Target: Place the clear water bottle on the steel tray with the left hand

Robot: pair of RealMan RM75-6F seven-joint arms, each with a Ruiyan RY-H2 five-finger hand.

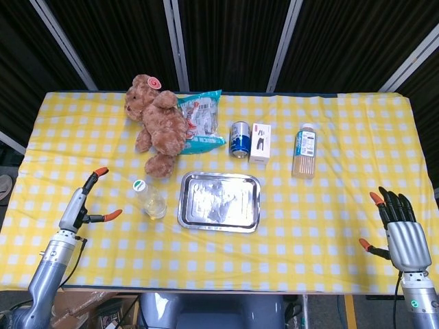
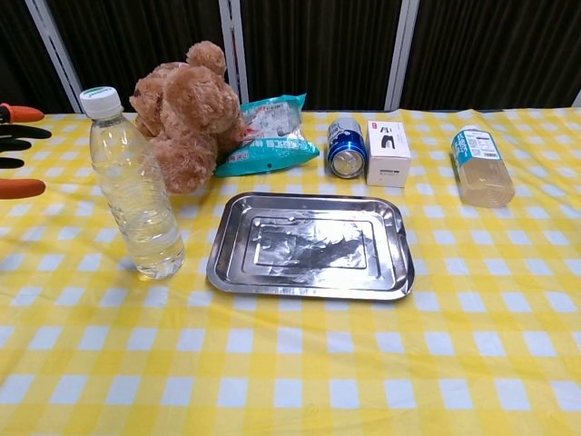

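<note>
The right hand (image 1: 402, 233) sits nearest, at the table's front right corner, fingers extended and apart, holding nothing; the chest view does not show it. The left hand (image 1: 84, 205) hovers over the front left area of the checked tablecloth (image 1: 322, 226), released, with thumb and fingers spread. In the chest view only its fingertips (image 2: 20, 113) enter at the left frame edge; the palm is cut off.

The clear water bottle (image 2: 132, 184) stands upright on the cloth, just beside the left edge of the steel tray (image 2: 309, 243) but apart from it, and to the right of the left hand, with bare cloth between them. The tray lies flat with its interior bare. Its embossed floor reflects light, so surface detail is hard to read.

Open cloth extends in front of the tray and across the right half of the table.

Farther back stand a teddy bear (image 1: 158, 123), a teal snack bag (image 1: 202, 122) partly covered by the bear, a blue can (image 1: 239, 139), a white box (image 1: 260, 142) and a lying drink bottle (image 1: 304, 151).
</note>
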